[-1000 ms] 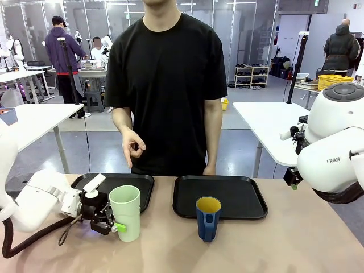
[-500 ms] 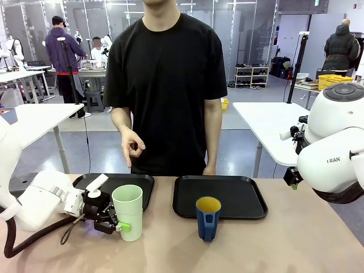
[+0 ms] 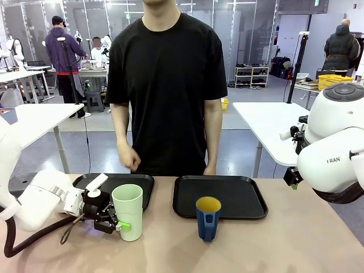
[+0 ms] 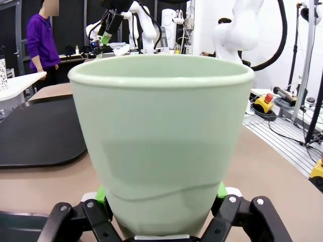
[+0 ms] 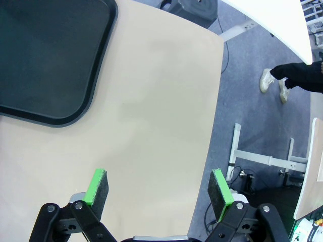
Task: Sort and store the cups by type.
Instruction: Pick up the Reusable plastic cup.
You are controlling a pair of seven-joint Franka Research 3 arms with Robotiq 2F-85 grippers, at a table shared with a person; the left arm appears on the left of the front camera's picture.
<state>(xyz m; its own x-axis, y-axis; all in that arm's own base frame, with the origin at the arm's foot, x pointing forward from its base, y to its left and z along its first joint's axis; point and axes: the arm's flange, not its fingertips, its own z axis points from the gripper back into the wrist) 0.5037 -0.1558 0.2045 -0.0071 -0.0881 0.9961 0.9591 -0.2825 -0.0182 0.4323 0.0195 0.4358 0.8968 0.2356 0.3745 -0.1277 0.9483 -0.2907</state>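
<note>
The tall pale green tumbler (image 3: 128, 211) stands upright at the front left of the table, just in front of the left tray. My left gripper (image 3: 118, 225) comes in low from the left and is shut on its lower part. In the left wrist view the tumbler (image 4: 161, 141) sits between the green pads (image 4: 221, 190). The dark blue cup (image 3: 208, 218) with a yellow inside stands free near the middle, in front of the right tray. My right gripper (image 5: 159, 187) hangs open over bare table, holding nothing.
Two black trays lie side by side, the left tray (image 3: 142, 183) and the right tray (image 3: 239, 196). A person in a black shirt stands at the far edge, one hand (image 3: 129, 157) hanging above the left tray. The table's right edge (image 5: 214, 101) runs near my right gripper.
My left gripper has shut on the tumbler, which shifted slightly to the right. The person's raised hand has dropped lower. The right arm has not moved.
</note>
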